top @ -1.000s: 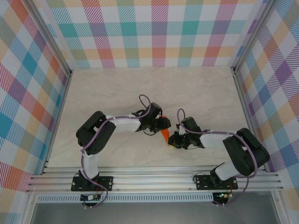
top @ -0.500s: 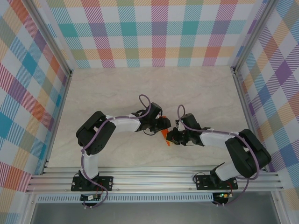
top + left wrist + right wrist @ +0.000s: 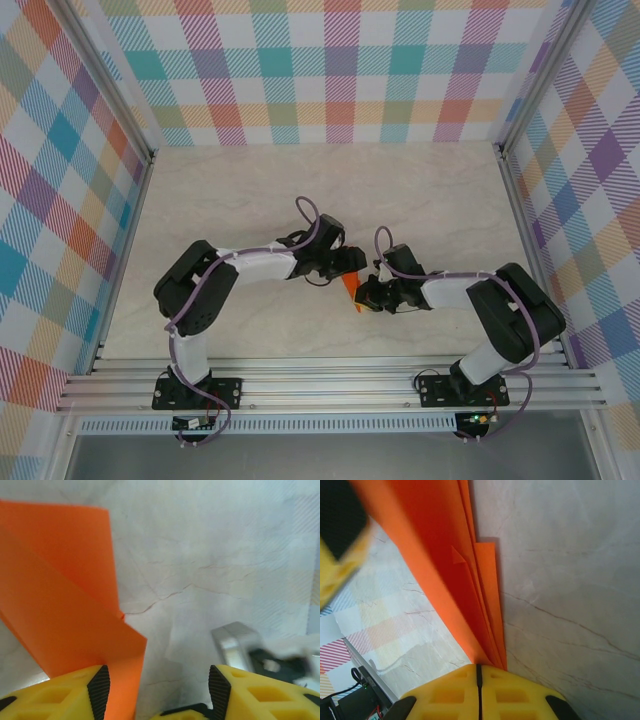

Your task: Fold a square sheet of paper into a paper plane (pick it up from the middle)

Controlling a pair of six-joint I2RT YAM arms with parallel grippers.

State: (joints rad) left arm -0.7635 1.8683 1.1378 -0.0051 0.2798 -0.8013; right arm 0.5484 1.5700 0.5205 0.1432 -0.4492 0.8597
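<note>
the top camera looks steeply down from behind the arms [image 3: 250, 265] at the whole table [image 3: 300, 190]. each wrist camera sits close to the orange paper [image 3: 60, 605], which all three views share.

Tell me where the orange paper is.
Top view: the orange paper is between the left gripper and the right gripper, whose shut jaws press on it.

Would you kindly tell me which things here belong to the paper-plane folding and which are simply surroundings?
Part of the job:
- folded orange paper
- right gripper, shut, pressing on the paper
- left gripper, open beside the paper

Just there:
- table
- plaid walls
- aluminium rail
</note>
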